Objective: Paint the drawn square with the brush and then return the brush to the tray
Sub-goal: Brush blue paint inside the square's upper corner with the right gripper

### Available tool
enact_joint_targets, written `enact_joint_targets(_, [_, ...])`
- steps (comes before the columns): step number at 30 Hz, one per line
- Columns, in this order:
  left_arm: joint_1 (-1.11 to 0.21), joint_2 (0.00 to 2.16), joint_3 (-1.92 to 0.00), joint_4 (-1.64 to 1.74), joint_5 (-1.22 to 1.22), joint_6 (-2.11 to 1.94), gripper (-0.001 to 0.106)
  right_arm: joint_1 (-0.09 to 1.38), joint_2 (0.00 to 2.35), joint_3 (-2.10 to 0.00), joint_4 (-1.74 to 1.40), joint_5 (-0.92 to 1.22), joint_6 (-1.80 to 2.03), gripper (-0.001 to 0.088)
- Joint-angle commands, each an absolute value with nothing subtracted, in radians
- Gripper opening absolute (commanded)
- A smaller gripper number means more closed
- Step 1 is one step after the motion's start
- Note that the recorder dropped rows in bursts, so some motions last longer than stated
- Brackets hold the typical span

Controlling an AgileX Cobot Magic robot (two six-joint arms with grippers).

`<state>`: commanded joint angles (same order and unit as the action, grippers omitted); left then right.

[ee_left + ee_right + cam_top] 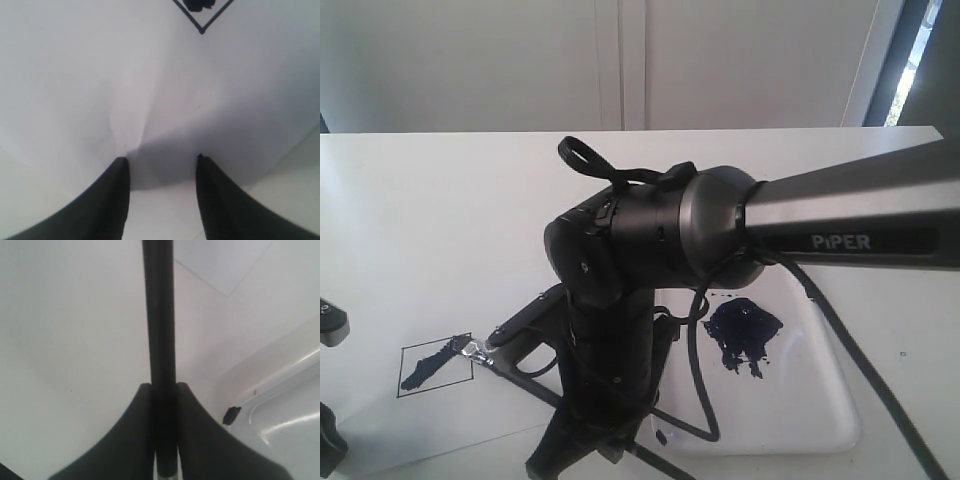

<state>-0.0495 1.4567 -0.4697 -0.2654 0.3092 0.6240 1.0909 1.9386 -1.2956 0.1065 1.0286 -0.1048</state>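
Note:
The drawn square [433,366] lies at the lower left, with a dark blue streak across its middle. The brush [477,350] rests its blue bristles inside that outline, and its black handle slants down to the right under my right arm. My right gripper [164,387] is shut on the black handle [159,315]; in the exterior view it sits low under the wrist, at about [575,430]. The white tray [820,410] with its blue paint blotch [742,333] lies to the right. My left gripper [161,159] is open and empty over the paper, near a corner of the square [210,21].
The big black wrist and forearm of the right arm [650,240] fill the middle of the exterior view, with a cable looping down over the tray's near rim. A small black piece [231,413] lies by the tray rim [280,385]. The white paper sheet [100,75] shows a crease.

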Motion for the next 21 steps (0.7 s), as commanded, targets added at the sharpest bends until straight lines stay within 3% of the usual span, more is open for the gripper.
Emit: enact_joint_targets(21, [-0.05,1.457,-0.47,-0.273,0.309,0.624,0.049,1.139,1.939,-1.296,0.167,1.05,-0.172,0.0])
